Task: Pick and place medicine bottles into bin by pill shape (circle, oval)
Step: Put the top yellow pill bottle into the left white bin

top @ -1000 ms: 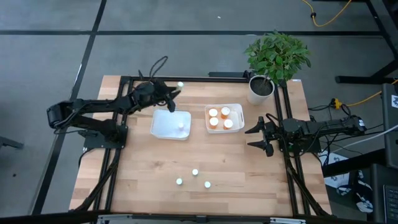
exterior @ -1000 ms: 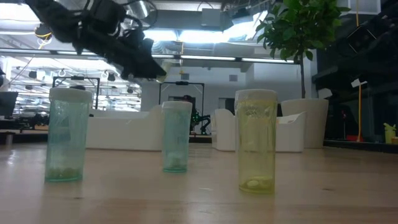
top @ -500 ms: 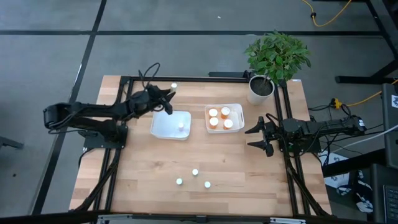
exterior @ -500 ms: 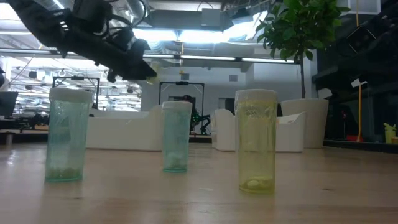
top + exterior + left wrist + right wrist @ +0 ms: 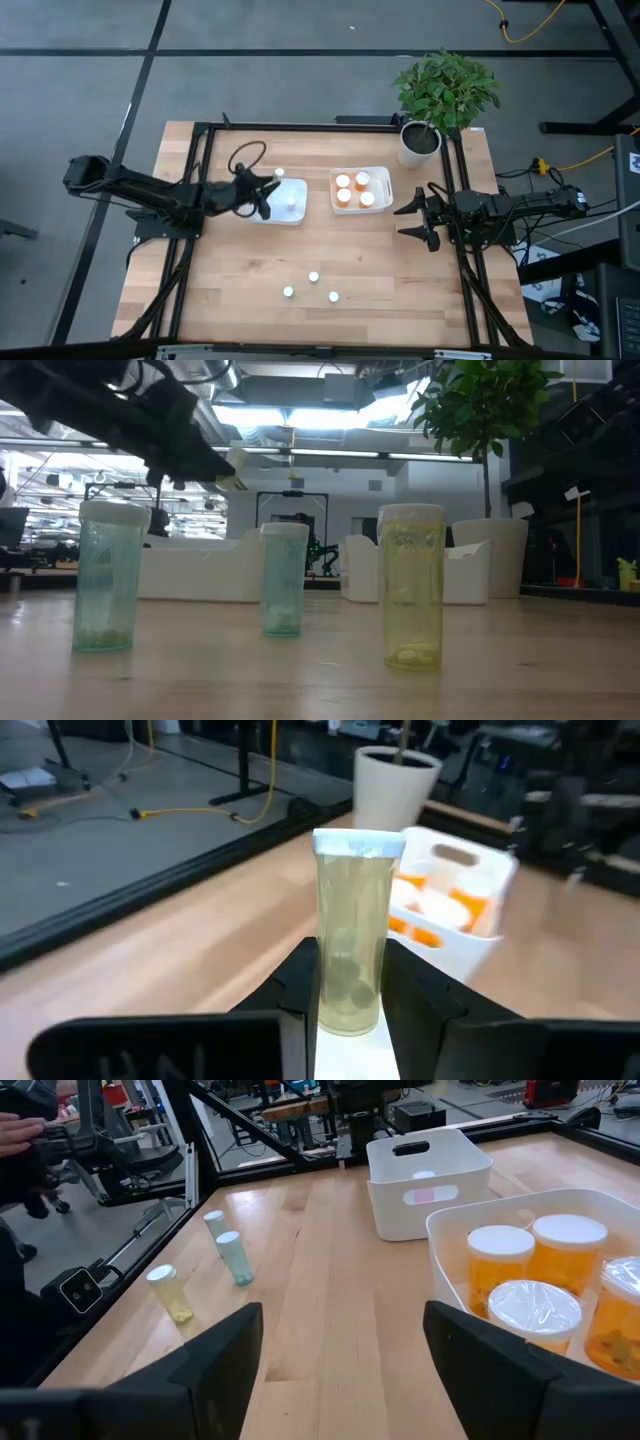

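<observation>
My left gripper (image 5: 266, 187) is shut on a pale yellow-green, white-capped medicine bottle (image 5: 350, 940), raised above the middle of the left white bin's far edge. That bin holds one small bottle (image 5: 291, 205). The right white bin (image 5: 380, 180) holds four orange bottles (image 5: 352, 190). Three small tinted bottles (image 5: 313, 277) stand upright on the table near its front; they also show in the low view (image 5: 412, 585). My right gripper (image 5: 413, 216) is open and empty at the table's right side. My left gripper pinches the lower part of the bottle's body (image 5: 348, 1005) between its two fingers (image 5: 300, 982), one on each side. The capped end (image 5: 358, 844) sticks out past the fingertips. The bottle is lifted clear of the table and the bin.
A potted plant (image 5: 440, 95) stands at the far right corner. A black frame (image 5: 300, 127) runs along the table's edges. Bare wood lies between the bins and the three standing bottles. A person's hand (image 5: 25, 1130) shows beyond the table in the right wrist view.
My left gripper has carried the bottle from the table's far edge toward the near edge and a little left, to the middle of the left bin's far edge. It has stayed shut on the bottle.
</observation>
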{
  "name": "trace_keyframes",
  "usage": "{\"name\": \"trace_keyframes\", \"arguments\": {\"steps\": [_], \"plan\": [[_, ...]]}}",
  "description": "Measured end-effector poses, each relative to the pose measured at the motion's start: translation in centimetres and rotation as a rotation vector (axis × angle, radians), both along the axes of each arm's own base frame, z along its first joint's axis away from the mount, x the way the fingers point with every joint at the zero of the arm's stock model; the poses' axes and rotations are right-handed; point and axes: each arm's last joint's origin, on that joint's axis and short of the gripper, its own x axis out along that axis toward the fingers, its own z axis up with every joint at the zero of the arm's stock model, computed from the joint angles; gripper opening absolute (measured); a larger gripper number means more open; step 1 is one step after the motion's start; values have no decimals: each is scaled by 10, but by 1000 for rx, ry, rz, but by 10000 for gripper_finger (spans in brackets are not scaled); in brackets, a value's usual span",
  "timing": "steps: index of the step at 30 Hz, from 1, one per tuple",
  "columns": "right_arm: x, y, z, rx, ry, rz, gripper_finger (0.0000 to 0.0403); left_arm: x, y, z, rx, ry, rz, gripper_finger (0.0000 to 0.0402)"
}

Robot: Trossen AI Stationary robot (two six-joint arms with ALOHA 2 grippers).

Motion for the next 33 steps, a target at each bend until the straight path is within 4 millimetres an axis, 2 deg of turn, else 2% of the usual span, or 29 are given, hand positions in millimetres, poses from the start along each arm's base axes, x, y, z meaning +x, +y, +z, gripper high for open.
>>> {"name": "trace_keyframes", "arguments": {"steps": [6, 10, 15, 24, 33], "plan": [[0, 0, 0, 0, 0, 0, 279, -2, -33, 5, -51, -91, -91, 69], [0, 0, 0, 0, 0, 0, 279, -7, -52, 3, -79, -89, -164, 69], [0, 0, 0, 0, 0, 0, 279, -16, -70, -11, -184, -38, -169, 69], [0, 0, 0, 0, 0, 0, 279, -13, -103, -25, -65, -50, -176, 69], [0, 0, 0, 0, 0, 0, 279, -3, -127, -62, -51, -100, -100, 69]]}}
